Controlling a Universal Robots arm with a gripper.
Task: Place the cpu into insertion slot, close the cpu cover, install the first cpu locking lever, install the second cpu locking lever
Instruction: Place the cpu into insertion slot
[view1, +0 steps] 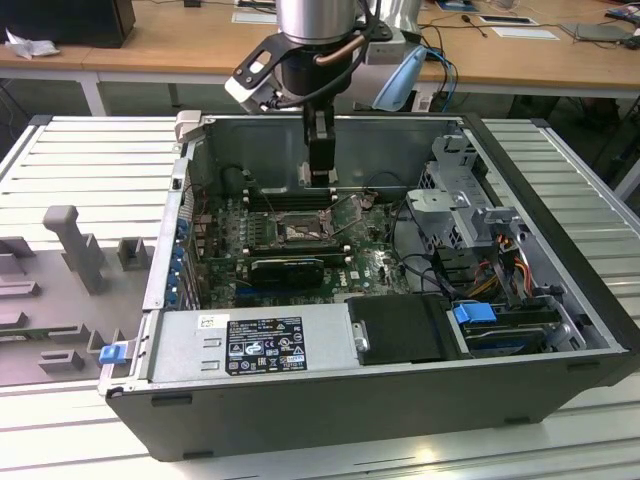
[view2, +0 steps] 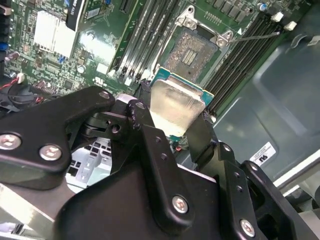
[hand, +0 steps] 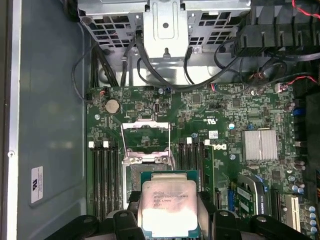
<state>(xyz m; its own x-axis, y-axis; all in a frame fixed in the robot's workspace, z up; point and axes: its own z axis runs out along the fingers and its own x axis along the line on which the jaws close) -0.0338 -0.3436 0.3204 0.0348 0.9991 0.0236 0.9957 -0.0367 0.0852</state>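
On the exterior view's left the ribbed counter (view1: 60, 150) carried grey moulded fixtures (view1: 75, 245). Next came the open computer case (view1: 330, 400). Above its green motherboard (view1: 365, 265) hung the end effector (view1: 320, 172), pinching the cpu (hand: 169, 202) by two opposite edges between black fingers (view2: 145, 125). The cpu hovered over the board, overlapping one side of the insertion slot (view2: 192, 50), and was not seated. The cpu cover (hand: 146, 137) looked swung open (its window frame stood clear of the socket). Doing this well would mean centring the chip over the socket, keeping it level and lowering it straight, without sliding it across the contacts. Being slightly rectangular, it had a long axis. Its silvery lid faced away from the board, with its edges roughly parallel to the socket's rim.
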